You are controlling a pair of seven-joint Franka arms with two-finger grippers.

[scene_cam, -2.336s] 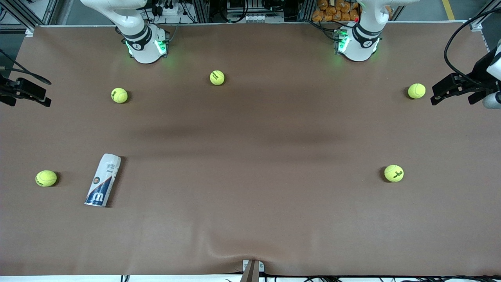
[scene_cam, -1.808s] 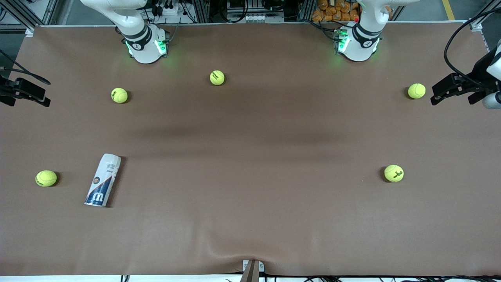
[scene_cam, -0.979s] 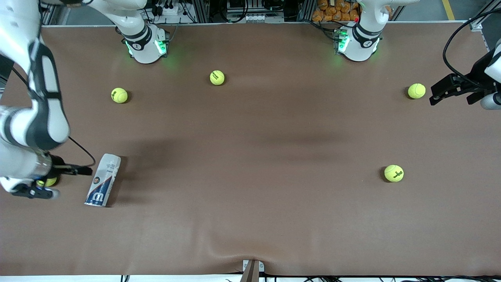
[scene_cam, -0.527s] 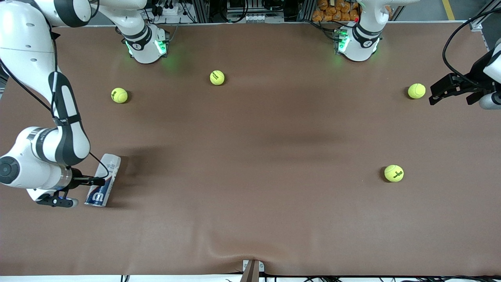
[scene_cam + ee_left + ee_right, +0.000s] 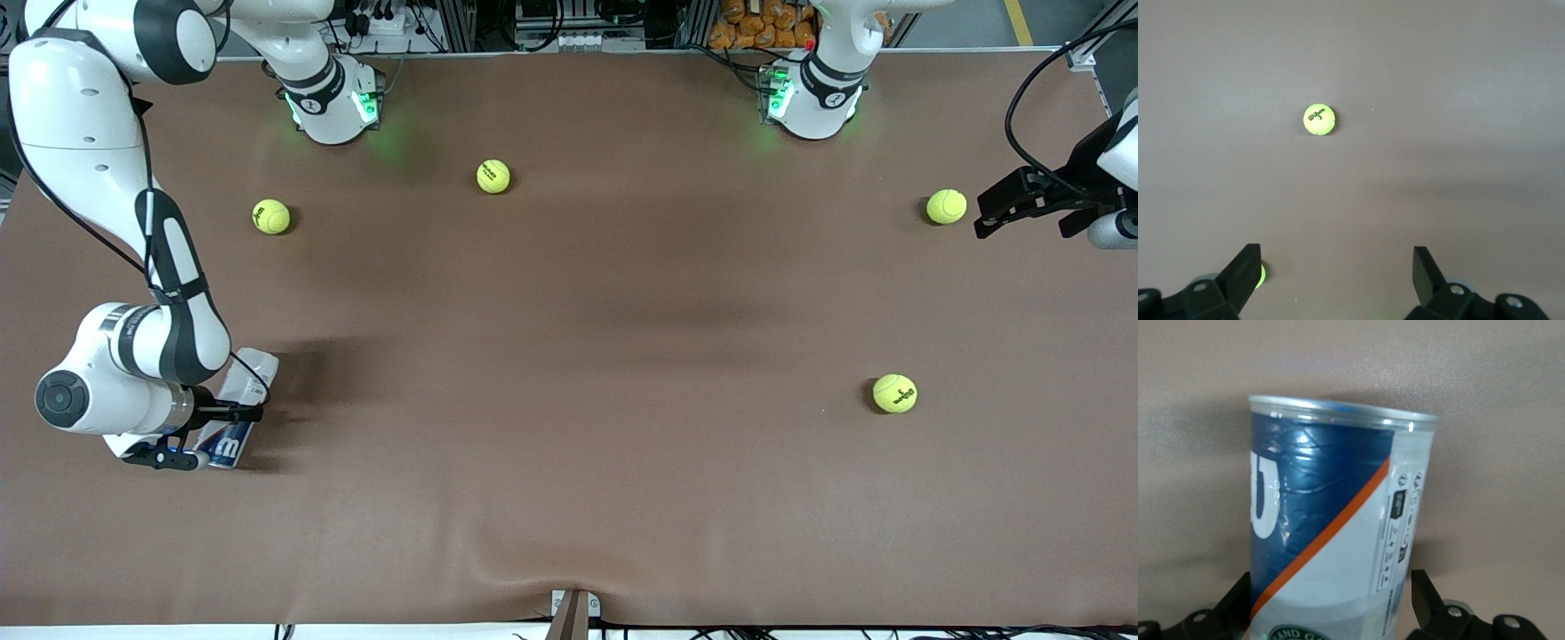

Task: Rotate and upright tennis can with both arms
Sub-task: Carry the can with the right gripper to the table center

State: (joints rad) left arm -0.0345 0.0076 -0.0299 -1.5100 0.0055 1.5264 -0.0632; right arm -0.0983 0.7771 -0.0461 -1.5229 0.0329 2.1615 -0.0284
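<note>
Tabletop (image 5: pixel 569 356): brown, four tennis balls showing.
Front view: can (image 5: pixel 242 402) lies toward the right arm's end, right gripper (image 5: pixel 191 437) low over it; left gripper (image 5: pixel 1022 200) waits near a ball (image 5: pixel 946 206).
Left wrist view: fingers (image 5: pixel 1426 270) wide, holding nothing, a ball (image 5: pixel 1319 120) below.
Right wrist view: fingers (image 5: pixel 1423 593) wide, straddling the can (image 5: pixel 1331 520).

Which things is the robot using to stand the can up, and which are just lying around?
For the job:
- tennis can, lying on its side
- right gripper, open, fingers either side of the can
- left gripper, open, waiting over the table

Just lying about:
- five tennis balls
</note>
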